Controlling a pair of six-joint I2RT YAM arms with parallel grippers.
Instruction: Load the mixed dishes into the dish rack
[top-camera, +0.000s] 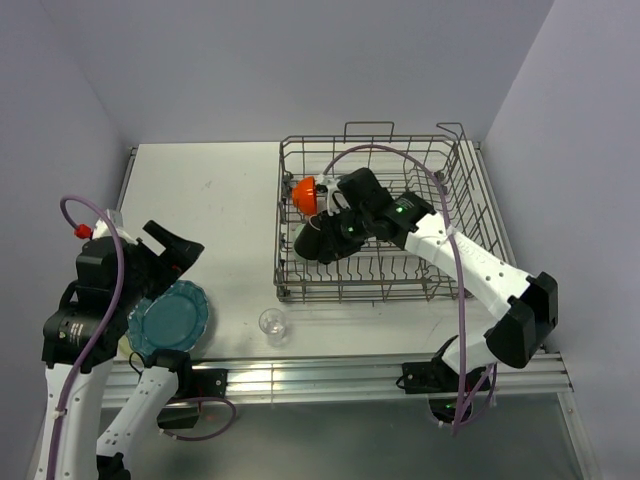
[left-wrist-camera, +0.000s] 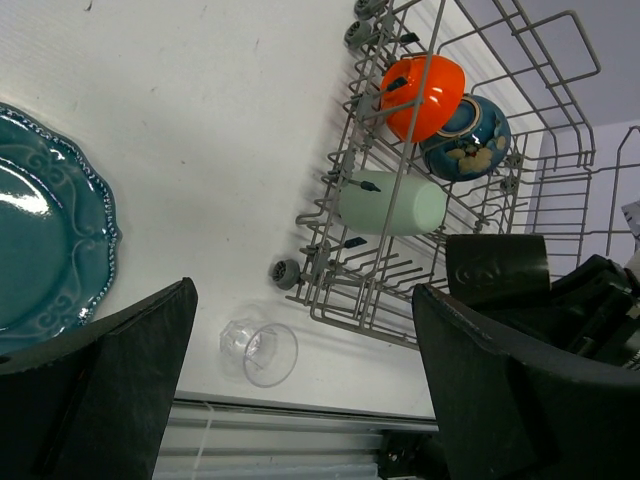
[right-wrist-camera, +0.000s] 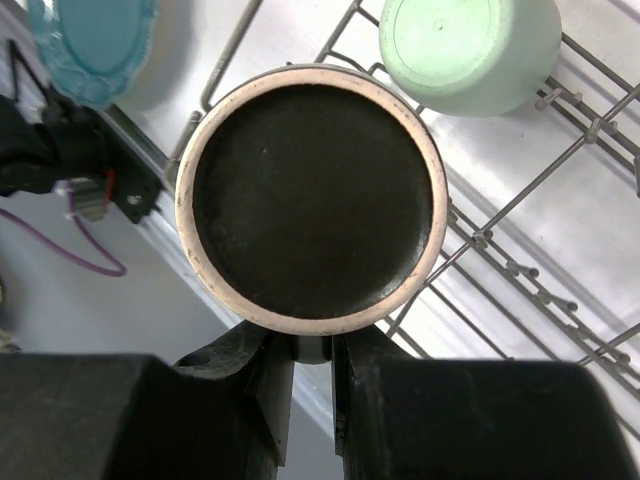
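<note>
Clamping dark brown mug (right-wrist-camera: 310, 200), right gripper (right-wrist-camera: 312, 348) holds it straight ahead.

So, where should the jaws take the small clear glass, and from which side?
From above, I think: pinch the wall of the small clear glass at its rim, one jaw inside, one outside. It seems to stand upright, mouth up, alone on the table between the teal plate and the dish rack.

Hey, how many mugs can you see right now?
2. The pale green mug stands upside down in the dish rack; the dark brown mug is held by the right gripper over the rack. Part of the rack is covered, so another may be hidden.
</note>
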